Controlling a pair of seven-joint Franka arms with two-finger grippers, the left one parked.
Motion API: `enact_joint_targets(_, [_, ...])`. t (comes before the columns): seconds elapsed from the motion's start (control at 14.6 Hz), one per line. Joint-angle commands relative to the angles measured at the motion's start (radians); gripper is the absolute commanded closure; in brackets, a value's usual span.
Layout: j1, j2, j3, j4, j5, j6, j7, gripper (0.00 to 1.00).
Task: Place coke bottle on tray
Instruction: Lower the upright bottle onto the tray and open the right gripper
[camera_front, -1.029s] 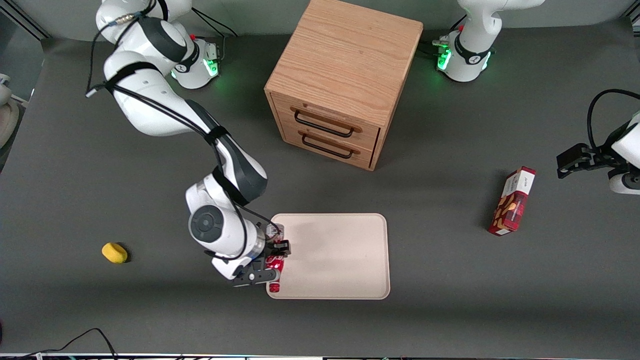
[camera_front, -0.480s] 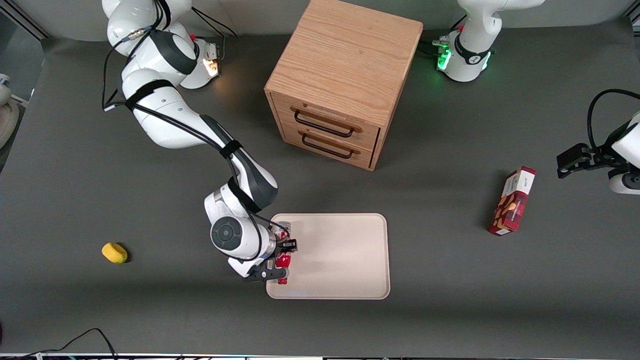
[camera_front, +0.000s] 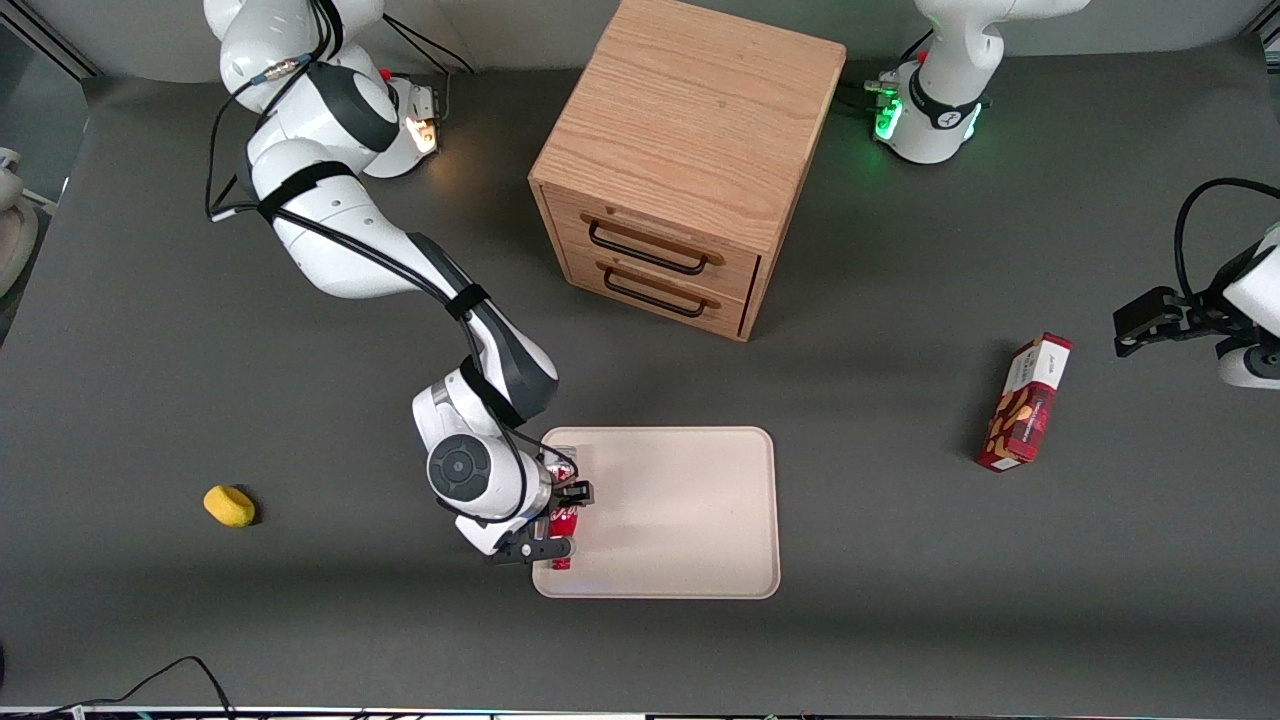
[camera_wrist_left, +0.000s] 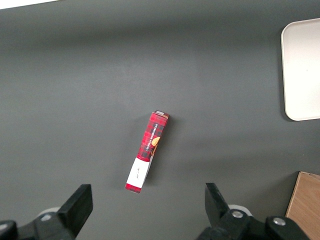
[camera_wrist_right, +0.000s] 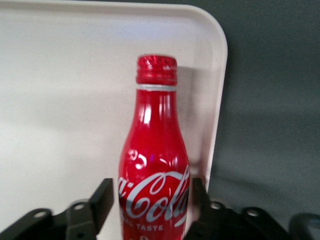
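The coke bottle (camera_front: 562, 560) is a slim red bottle with white script; it lies lengthwise just over the tray's (camera_front: 680, 510) edge toward the working arm's end, cap pointing toward the front camera. The tray is a large flat cream rectangle with a low rim. My right gripper (camera_front: 560, 517) is opening around the bottle's body. In the right wrist view the bottle (camera_wrist_right: 155, 165) sits between the gripper's (camera_wrist_right: 152, 200) black fingers, with the tray (camera_wrist_right: 75, 75) under it and its rounded corner beside the cap. Whether the bottle touches the tray cannot be told.
A wooden two-drawer cabinet (camera_front: 690, 160) stands farther from the front camera than the tray. A red snack box (camera_front: 1025, 405) lies toward the parked arm's end, also in the left wrist view (camera_wrist_left: 148, 150). A small yellow object (camera_front: 229, 505) lies toward the working arm's end.
My right gripper lowered the bottle at the tray's edge, then nearly stopped. The fingers are letting go of the bottle.
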Motion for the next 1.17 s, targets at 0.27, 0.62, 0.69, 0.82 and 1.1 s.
enact_joint_targets(0.27, [0.02, 0.006, -0.021, 0.015, 0.02, 0.009, 0.019, 0.0])
enact_joint_targets(0.62, [0.019, 0.003, -0.021, 0.005, 0.02, 0.016, 0.019, 0.0])
enact_joint_targets(0.69, [0.019, 0.003, -0.021, 0.005, 0.02, 0.016, 0.019, 0.0])
enact_joint_targets(0.82, [0.019, 0.001, -0.021, 0.003, 0.02, 0.021, 0.019, 0.0])
enact_joint_targets(1.1, [0.016, -0.037, -0.021, 0.0, 0.023, 0.021, 0.019, 0.0])
